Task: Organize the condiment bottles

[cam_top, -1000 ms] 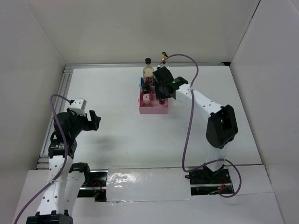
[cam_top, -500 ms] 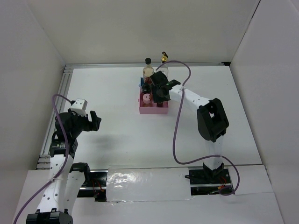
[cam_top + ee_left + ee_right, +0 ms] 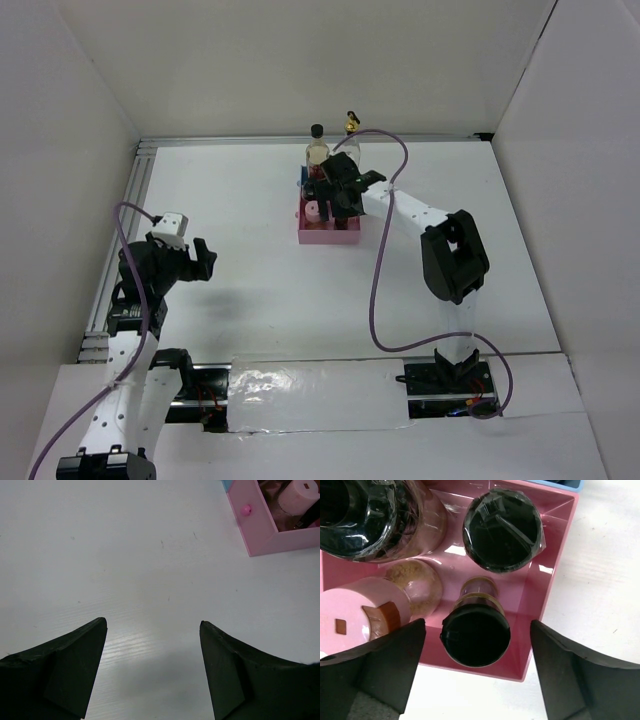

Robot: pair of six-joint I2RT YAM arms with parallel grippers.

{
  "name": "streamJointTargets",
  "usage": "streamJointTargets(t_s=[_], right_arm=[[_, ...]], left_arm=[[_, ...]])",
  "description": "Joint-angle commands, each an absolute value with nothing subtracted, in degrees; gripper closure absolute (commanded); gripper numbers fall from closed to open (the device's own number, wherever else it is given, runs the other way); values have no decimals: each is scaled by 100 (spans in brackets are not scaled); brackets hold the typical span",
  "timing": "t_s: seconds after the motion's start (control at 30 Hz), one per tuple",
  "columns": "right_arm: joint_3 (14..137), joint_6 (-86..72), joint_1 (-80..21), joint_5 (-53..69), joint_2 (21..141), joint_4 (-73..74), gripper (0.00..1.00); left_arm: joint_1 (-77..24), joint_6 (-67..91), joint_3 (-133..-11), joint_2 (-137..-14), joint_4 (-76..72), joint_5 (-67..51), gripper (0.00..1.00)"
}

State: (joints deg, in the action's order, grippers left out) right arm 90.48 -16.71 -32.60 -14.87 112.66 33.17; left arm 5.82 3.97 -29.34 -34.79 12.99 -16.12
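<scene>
- Right gripper (image 3: 477, 630) hung wide open over the pink tray (image 3: 527, 592) with nothing in its grasp. Its fingers (image 3: 375, 675) sat in the lower corners of the wrist frame, and a black-lidded jar (image 3: 476, 640) showed between them.
- Left gripper (image 3: 153, 625) was likewise spread wide and empty above the bare table (image 3: 125, 555). It sat at the left of the top view, well apart from the pink tray.
- We counted four jars in the pink tray: the one at lower centre, a second black-lidded jar (image 3: 502, 530) at upper right, a third black-lidded jar (image 3: 365, 515) at upper left, and a pink-lidded jar (image 3: 350, 625) at lower left.
- All four stood upright, long axes vertical, lids facing the wrist camera.
- We could read no writing on them. The pink lid bore only a small brown square and a brown tab.
- In the top view, a black-capped bottle (image 3: 317, 148) and a gold-spouted bottle (image 3: 350, 125) stood upright just above the pink tray in the frame. Any label print was too small to read.
</scene>
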Motion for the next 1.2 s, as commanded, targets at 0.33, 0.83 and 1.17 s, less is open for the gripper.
streamJointTargets(t_s=[0.33, 0.83, 1.17], right_arm=[[9082, -1380, -2745, -1512, 9415, 3420, 0], [6715, -2206, 1178, -132, 7392, 3375, 0], [6697, -2162, 1055, -422, 7163, 3357, 0]], left_arm=[[607, 211, -2892, -3472, 993, -1643, 13], [571, 360, -2830, -3472, 958, -1846, 14], [571, 440, -2883, -3463, 1055, -1907, 15]])
